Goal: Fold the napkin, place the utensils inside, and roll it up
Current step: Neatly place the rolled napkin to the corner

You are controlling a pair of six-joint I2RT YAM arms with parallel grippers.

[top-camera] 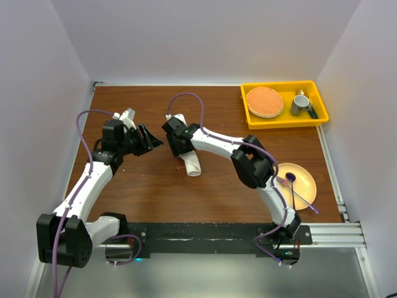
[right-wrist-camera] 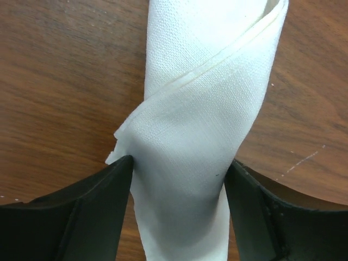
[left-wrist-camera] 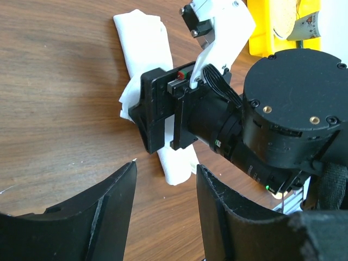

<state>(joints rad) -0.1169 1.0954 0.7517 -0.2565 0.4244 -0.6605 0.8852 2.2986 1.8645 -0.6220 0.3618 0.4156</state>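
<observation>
Brown wood-grain bench (top-camera: 149, 186) enclosed by plain white walls (top-camera: 205, 37) on the left, far and right sides. A black rail (top-camera: 205, 231) runs along the near edge and carries both arm bases. The napkin (right-wrist-camera: 201, 109) lies as a tight off-white roll near the bench's middle, slightly oblique, one end toward the far wall and the other toward the near edge. The right hand (right-wrist-camera: 179, 168) straddles the roll at mid-length. Its two black fingers (right-wrist-camera: 81, 212) are closing in on opposite sides of the cloth. The left hand (left-wrist-camera: 166, 179) hangs just left of the roll, above bare wood, its fingers spread and holding nothing. At the far right corner stands a yellow tray (top-camera: 282, 121) containing a round waffle-patterned disc (top-camera: 265, 102) and a grey cup (top-camera: 301, 102). Nearer, along the right edge, a yellow plate (top-camera: 304, 177) bears a utensil with a purple end (top-camera: 291, 179). Faint pale scratches mark the wood beside the roll.
</observation>
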